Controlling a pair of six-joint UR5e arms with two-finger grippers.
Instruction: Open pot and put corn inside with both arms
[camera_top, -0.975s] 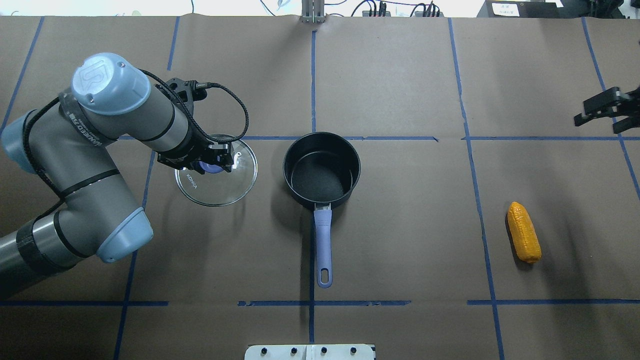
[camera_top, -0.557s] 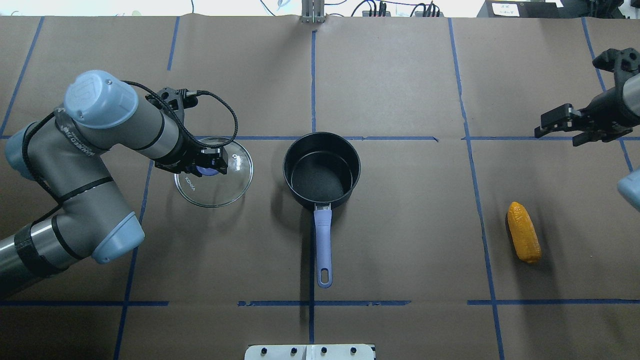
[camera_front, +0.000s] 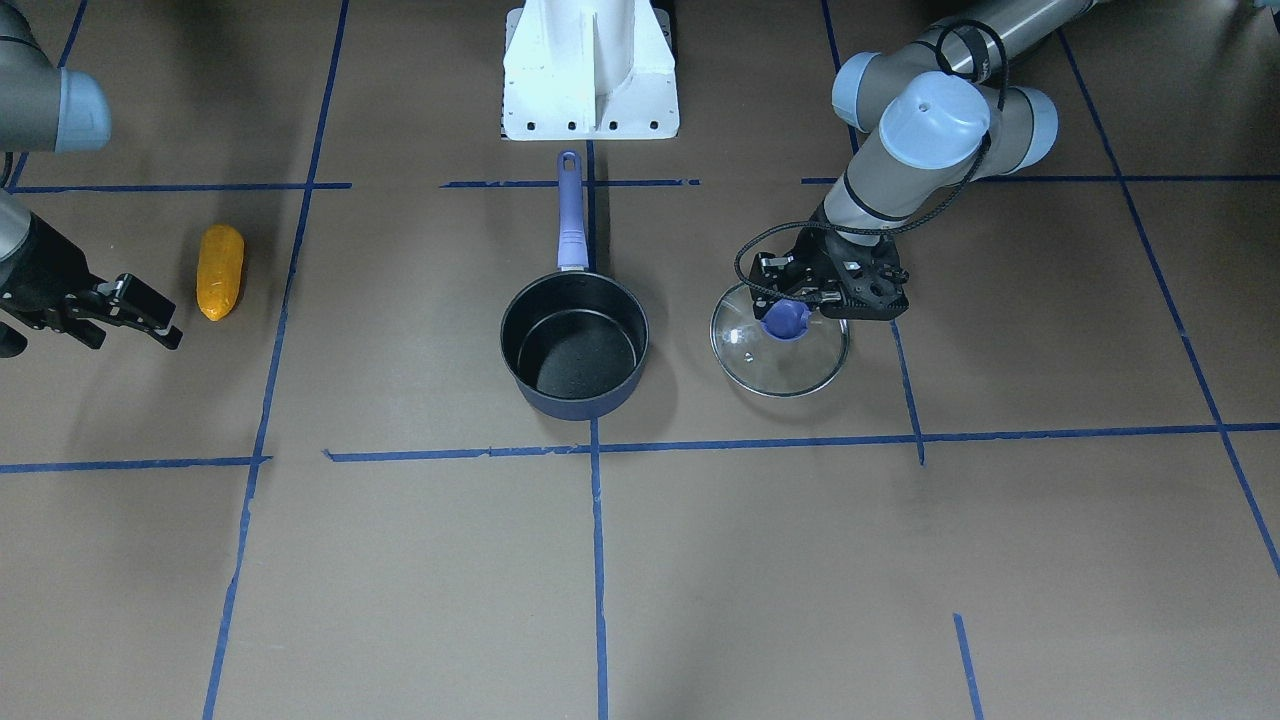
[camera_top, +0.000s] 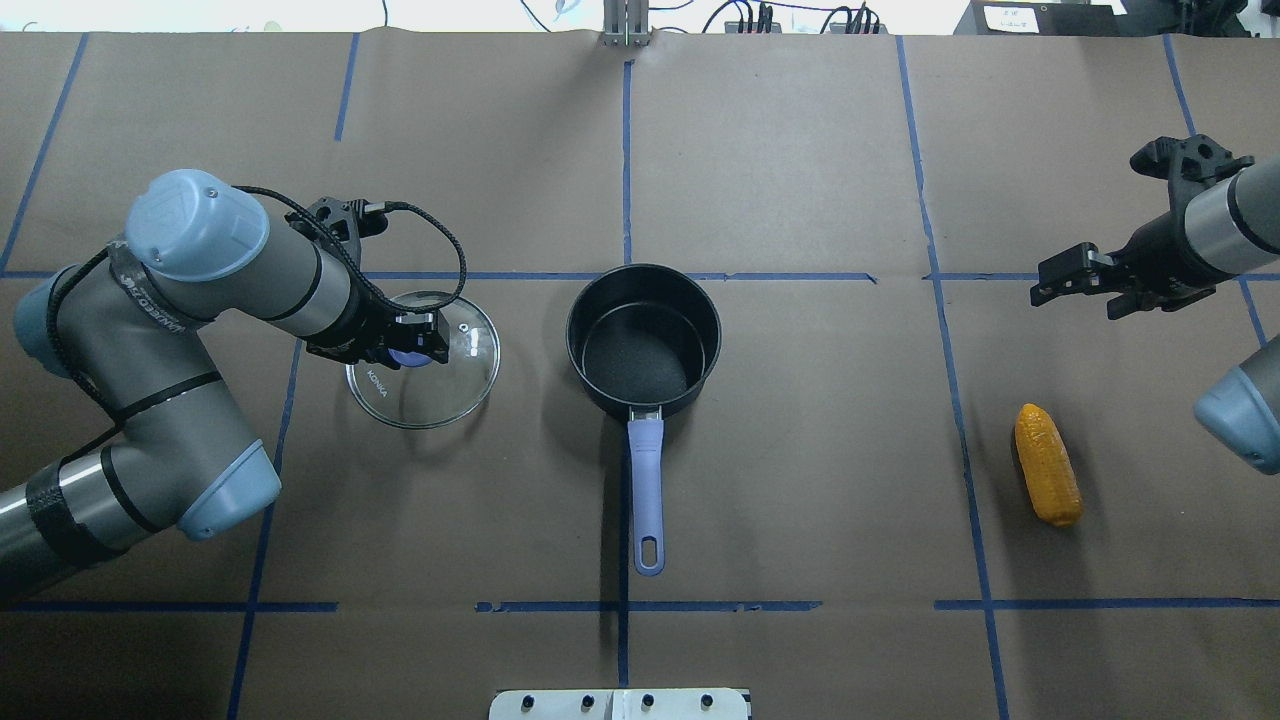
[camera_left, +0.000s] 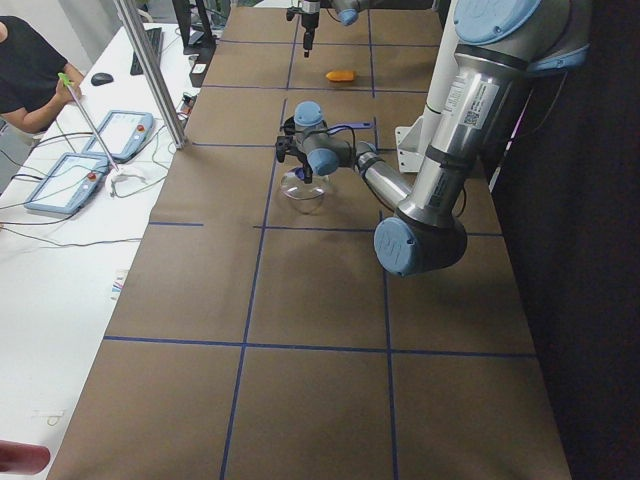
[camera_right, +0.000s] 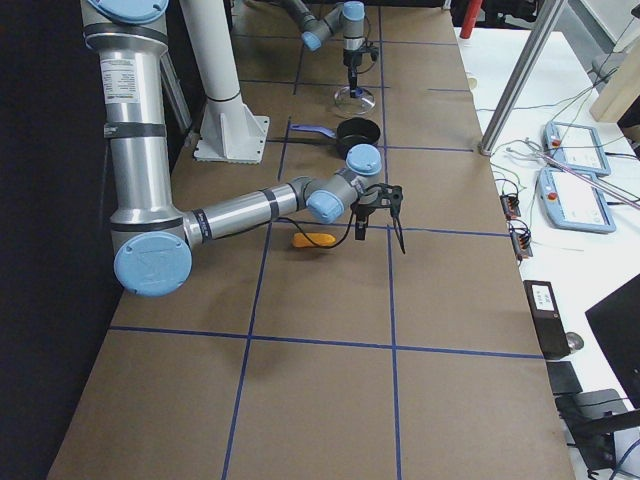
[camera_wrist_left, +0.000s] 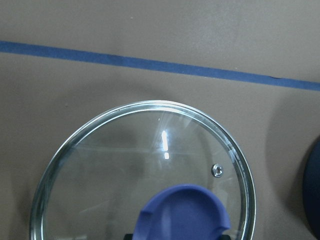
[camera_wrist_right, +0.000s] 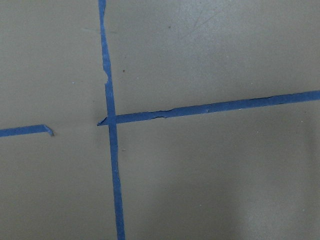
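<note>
Uncovered pot (camera_top: 643, 340) between corn (camera_top: 1047, 478) and glass lid (camera_top: 450, 385), whose knob (camera_front: 787, 318) the left gripper (camera_top: 412, 348) clasps (lid shifted slightly since); right gripper (camera_top: 1085, 290), jaws spread, has advanced inward.

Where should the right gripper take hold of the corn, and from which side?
Grip the corn at its thick middle, coming straight down with the open right gripper. It lies flat on the table, its long axis roughly toward and away from the robot, so close across its narrow width; the tapered ends would likely slip. The left gripper holds the glass lid.
</note>
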